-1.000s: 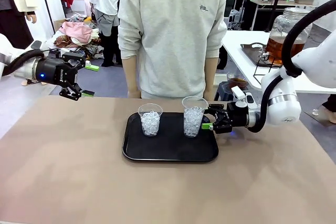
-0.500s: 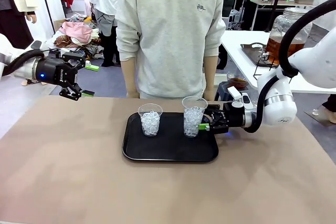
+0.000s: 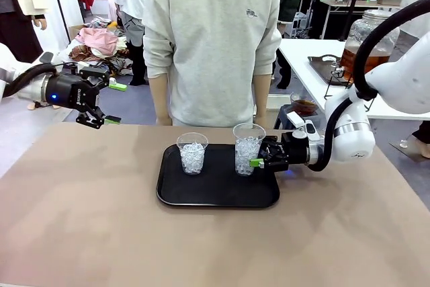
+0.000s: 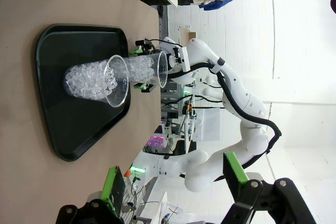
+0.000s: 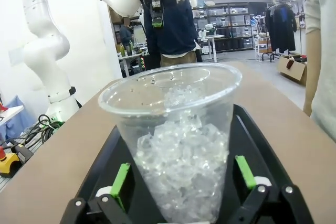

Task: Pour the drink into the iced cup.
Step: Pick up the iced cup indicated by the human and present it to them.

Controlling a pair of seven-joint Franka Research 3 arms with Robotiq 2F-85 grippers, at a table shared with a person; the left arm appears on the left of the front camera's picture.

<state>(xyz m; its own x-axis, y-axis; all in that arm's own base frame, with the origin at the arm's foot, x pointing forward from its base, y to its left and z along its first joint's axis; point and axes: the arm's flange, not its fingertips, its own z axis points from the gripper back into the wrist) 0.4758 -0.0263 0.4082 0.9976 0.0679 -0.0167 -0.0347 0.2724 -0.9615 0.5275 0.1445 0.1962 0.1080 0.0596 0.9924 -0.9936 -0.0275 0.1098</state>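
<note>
From the front, the right gripper (image 3: 257, 159) reaches in level over the black tray (image 3: 215, 196), its jaws spread wide to either side of the taller iced cup (image 3: 248, 149). The step in hand looks like taking hold of that cup. It should go best if the jaws close slowly on the thin plastic wall, squeezing only enough to hold it, with the cup kept upright so no ice tips out. The shorter iced cup (image 3: 192, 154) stands apart on the tray and should not be nudged. The drink (image 3: 355, 60) sits in a big glass jar on a white side table behind the right arm, well apart from the tray. The left gripper (image 3: 114, 103) hangs released over the table's far left corner. In the left wrist view, the left gripper (image 4: 176, 182) has nothing between its fingers, and both cups stand on the tray ahead. In the right wrist view, the right gripper (image 5: 181, 182) has a green pad on each side of the cup low down, though I cannot tell whether they touch it. The brown table (image 3: 101, 233) is flat and bare around the tray. A person (image 3: 211, 45) stands at its far edge, with racks and benches beyond.
</note>
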